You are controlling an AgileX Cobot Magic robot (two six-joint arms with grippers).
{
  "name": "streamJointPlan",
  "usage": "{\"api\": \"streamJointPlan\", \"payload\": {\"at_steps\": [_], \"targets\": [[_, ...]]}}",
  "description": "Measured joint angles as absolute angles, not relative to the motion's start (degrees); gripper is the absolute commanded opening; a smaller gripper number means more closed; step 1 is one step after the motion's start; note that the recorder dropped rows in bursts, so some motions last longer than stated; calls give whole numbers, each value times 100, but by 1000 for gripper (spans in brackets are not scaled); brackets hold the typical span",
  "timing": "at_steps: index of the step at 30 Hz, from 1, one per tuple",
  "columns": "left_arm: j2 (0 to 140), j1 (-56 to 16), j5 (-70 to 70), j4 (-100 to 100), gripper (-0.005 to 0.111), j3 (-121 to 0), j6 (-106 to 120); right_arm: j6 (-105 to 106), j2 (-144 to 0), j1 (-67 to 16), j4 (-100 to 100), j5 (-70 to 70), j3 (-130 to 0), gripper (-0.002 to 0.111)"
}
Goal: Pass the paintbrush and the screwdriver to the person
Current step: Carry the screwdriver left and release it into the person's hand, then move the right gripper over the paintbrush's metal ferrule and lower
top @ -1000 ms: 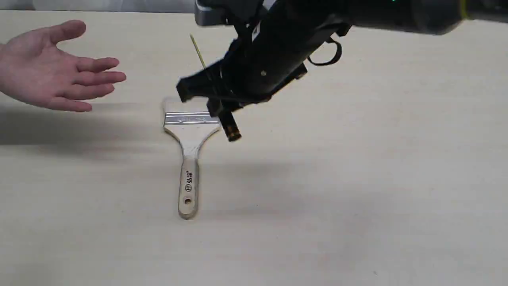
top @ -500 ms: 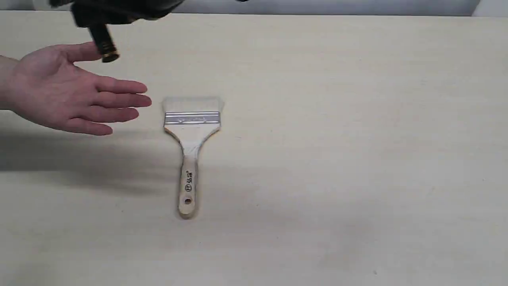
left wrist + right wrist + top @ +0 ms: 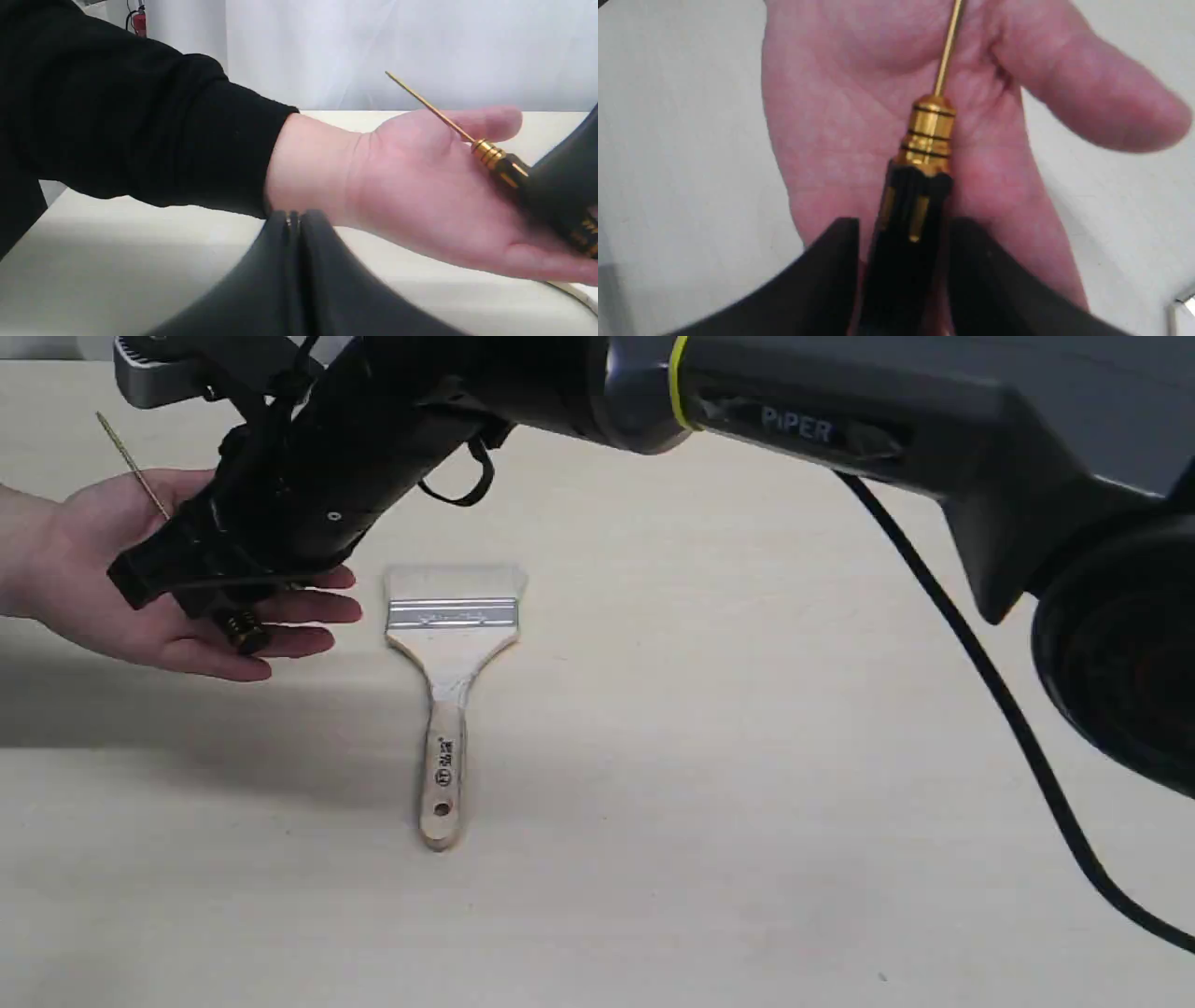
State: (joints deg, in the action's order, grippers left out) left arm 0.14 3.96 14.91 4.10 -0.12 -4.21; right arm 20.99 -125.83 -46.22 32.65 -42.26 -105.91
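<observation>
The right arm is wearing a dark grey shell, with a yellow-green band ringing it. Just past the band toward the base, pale PiPER lettering is showing; farther that way a black cable is running beside a round black joint housing. On the band's other side the casing is looking black, carrying a small cable loop, a pale screw, a grey camera block and the black right gripper.

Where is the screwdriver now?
On the left of the exterior view, the screwdriver is held by the right gripper over the person's open hand, left of the paintbrush.
</observation>
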Motion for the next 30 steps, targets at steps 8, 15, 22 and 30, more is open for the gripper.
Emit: {"api": "streamJointPlan", "payload": {"at_steps": [8,15,22,30], "targets": [[14,396,1491,410,0,-12,-421,1719,-12271,-4622,2611,-4613,-10604,42],[14,396,1491,410,0,-12,-421,214,-11597,-4610,609,-5652,-10704,42],[14,396,1491,410,0,-12,-421,-856,-11411,-4610,-199,-6831,-10704,43],[14,396,1491,410,0,-12,-421,-1320,-11827,-4610,37,-6910,-10704,43]]}}
